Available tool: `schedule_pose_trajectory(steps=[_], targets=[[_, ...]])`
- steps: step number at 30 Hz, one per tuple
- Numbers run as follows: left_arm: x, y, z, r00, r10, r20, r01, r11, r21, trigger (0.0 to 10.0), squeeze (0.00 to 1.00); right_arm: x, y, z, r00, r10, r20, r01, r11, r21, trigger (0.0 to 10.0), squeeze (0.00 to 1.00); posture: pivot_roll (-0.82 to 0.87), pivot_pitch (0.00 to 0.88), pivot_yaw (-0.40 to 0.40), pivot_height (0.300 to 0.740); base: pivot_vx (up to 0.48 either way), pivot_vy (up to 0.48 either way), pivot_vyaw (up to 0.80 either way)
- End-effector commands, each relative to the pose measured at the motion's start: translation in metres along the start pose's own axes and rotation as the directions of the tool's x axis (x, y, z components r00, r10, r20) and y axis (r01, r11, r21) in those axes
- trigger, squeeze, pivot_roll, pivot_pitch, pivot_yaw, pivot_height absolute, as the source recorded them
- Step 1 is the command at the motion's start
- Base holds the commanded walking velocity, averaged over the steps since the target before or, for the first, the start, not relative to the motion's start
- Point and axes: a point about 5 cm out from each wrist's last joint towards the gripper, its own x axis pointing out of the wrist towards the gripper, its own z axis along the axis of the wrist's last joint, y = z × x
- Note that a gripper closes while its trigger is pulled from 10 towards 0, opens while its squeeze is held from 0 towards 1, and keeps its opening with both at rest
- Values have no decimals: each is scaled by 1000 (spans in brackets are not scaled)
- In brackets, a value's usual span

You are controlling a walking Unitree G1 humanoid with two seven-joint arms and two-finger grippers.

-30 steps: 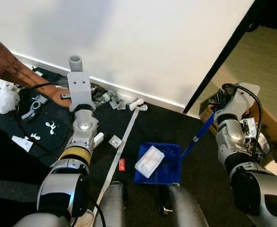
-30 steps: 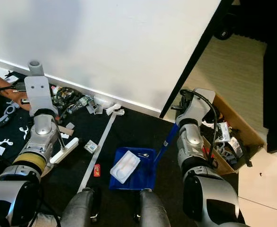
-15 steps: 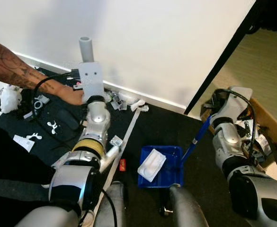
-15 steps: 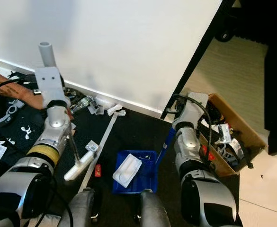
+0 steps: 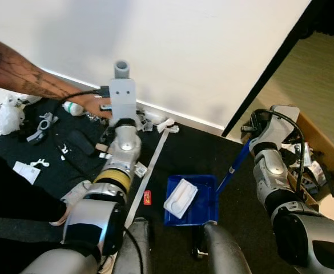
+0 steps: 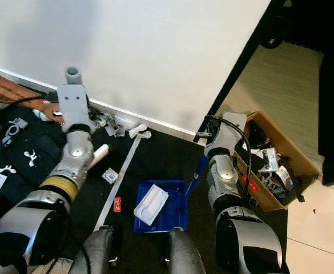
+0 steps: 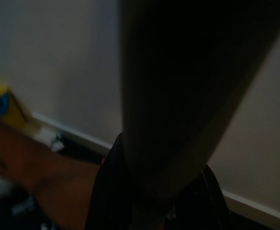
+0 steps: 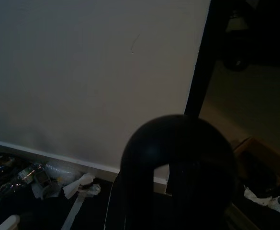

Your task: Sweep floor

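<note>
Since half a second ago my left arm (image 5: 116,165) has swung to the right, the grey handle end (image 5: 121,69) above its wrist now sits farther right against the white wall, and the dustpan handle has tipped a little nearer my right forearm. On the far left a person's forearm (image 5: 24,76) reaches in across the black mat (image 5: 172,151), its hand (image 5: 92,105) right beside my left wrist block. Small white scraps (image 5: 41,164) and a crumpled white wad (image 5: 8,114) lie on the mat below that arm. I cannot see the left gripper's fingers, so I cannot tell how they stand; the left wrist view is dark, with a broad dark shaft close across the lens. A white cylinder (image 6: 97,155), part of the brush, pokes out beside my left forearm, just above the floor. Litter (image 5: 155,121) is bunched along the skirting board, and a pale strip (image 5: 149,171) runs from it down the mat toward my legs, with a small red wrapper (image 5: 147,198) just beside it. Right of the strip, the blue dustpan (image 5: 204,206) rests flat on the mat with a white packet (image 5: 181,195) lying in it. Its blue handle (image 5: 233,166) rises diagonally to my right arm (image 5: 272,171); whether that gripper's fingers clasp it I cannot tell. At far right, an open cardboard box (image 6: 278,165) of odds and ends stands on the pale floor.
</note>
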Motion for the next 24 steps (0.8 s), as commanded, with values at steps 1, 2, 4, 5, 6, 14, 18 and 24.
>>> schedule_pose_trajectory(steps=[1, 2, 4, 5, 6, 14, 18, 24], targets=[[-5, 9, -11, 1000, 6, -23, -5, 999, 50, 10000, 0, -7, -2, -10, 999, 0, -39, 0, 1000, 3, 10000, 0, 27, 235, -64, 740, 0, 0, 0], [-4, 14, -12, 1000, 17, -25, -16, 998, 54, 10000, 0, -7, -1, -10, 999, 2, -39, -2, 1000, 3, 10000, 0, 26, 235, -66, 740, 0, 0, 0], [-4, 19, -14, 999, 28, -32, -26, 998, 56, 10000, 0, -6, -1, -10, 999, 4, -39, -4, 1000, 2, 10000, 0, 24, 233, -69, 740, 0, 0, 0], [-4, 21, -15, 999, 30, -36, -28, 998, 54, 10000, 0, -6, -1, -9, 999, 6, -39, -6, 1000, 2, 10000, 0, 22, 233, -70, 740, 0, 0, 0], [-4, 22, -16, 999, 27, -39, -25, 998, 50, 10000, 0, -6, -1, -9, 999, 7, -39, -7, 1000, 2, 10000, 0, 21, 233, -71, 740, 0, 0, 0], [-1, 28, -17, 997, -44, -59, 45, 999, 21, 10000, 0, -4, -2, -7, 999, 12, -35, -12, 1000, -2, 10000, 0, 14, 228, -80, 740, 0, 0, 0], [2, 35, -17, 993, -90, -74, 99, 987, 123, 10000, 0, -2, -3, -5, 999, 11, -31, -11, 1000, -3, 10000, 0, 11, 225, -80, 740, 0, 0, 0], [9, 53, -11, 998, -41, -40, 52, 954, 296, 10000, 0, -1, -4, -4, 1000, 10, -29, -10, 1000, -2, 10000, 0, 13, 223, -84, 740, 0, 0, 0]])
